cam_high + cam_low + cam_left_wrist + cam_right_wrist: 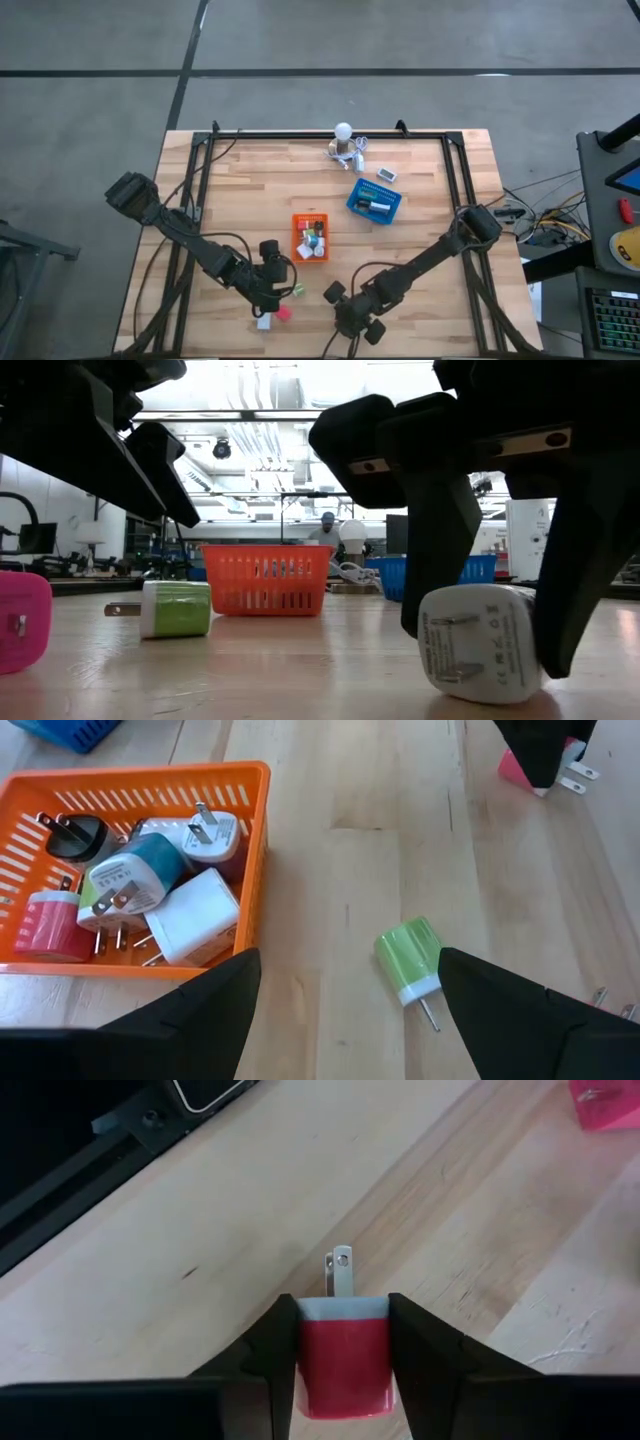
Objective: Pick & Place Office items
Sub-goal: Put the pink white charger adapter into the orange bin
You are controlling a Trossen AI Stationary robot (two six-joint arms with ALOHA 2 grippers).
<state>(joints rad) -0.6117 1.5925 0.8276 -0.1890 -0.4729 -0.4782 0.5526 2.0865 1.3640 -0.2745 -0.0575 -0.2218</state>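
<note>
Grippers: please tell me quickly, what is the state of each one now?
Left gripper: open, holding nothing, above the green charger.
Right gripper: closed on a red charger.

A wooden desk [250, 180] is seen from above, edged by a black metal frame [300, 134]. An orange tray [297, 238] is placed near the desk's centre, and a blue tray [357, 205] is set at about two o'clock from it. A white round-bulbed cluster with cables [345, 140] is found at twelve o'clock, by the far edge. A person [326, 530] is seen far behind the desk in the low view.
</note>
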